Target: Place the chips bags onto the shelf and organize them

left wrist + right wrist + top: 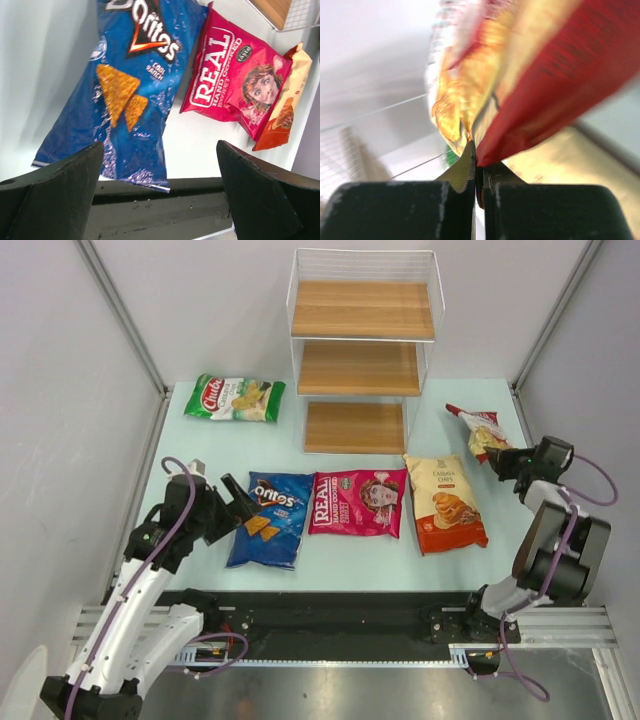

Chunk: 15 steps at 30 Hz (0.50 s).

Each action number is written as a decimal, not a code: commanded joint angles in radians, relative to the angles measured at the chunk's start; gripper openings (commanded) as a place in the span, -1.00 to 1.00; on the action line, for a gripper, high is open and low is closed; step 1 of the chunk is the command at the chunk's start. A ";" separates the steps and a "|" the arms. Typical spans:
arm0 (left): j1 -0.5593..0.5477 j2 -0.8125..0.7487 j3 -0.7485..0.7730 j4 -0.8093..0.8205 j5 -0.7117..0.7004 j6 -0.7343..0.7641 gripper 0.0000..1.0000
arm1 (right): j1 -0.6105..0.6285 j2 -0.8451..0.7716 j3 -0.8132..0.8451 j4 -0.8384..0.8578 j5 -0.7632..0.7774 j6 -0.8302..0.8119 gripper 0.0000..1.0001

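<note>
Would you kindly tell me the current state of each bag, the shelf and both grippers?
green Chuba bag, flat on the table, untouched.
blue Doritos bag, flat, ungripped.
pink Real bag, flat, ungripped.
orange-and-cream bag, flat, ungripped.
red bag, pinched at its edge.
shelf, all three boards bare.
left gripper, jaws open, holding nothing.
right gripper, jaws shut on the red bag.

The left arm (130, 605) is stretched forward from its base and angled inward. The left gripper (245, 507) is spread wide, its fingers (55, 192) seen far apart with nothing held between them. The right arm (548, 550) is folded upright at the elbow. The right gripper (497, 458) is clamped on an edge of the red bag (482, 432), which is pinched in the wrist view.
</note>
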 commanded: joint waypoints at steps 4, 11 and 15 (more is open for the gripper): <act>-0.002 0.074 -0.012 0.182 0.107 0.047 0.99 | -0.042 -0.251 0.094 -0.245 -0.101 -0.079 -1.00; -0.027 0.142 0.008 0.339 0.183 0.026 0.99 | -0.011 -0.539 0.040 -0.547 -0.115 -0.151 -1.00; -0.056 0.162 0.008 0.376 0.220 0.017 0.99 | 0.021 -0.705 -0.004 -0.693 -0.130 -0.135 -1.00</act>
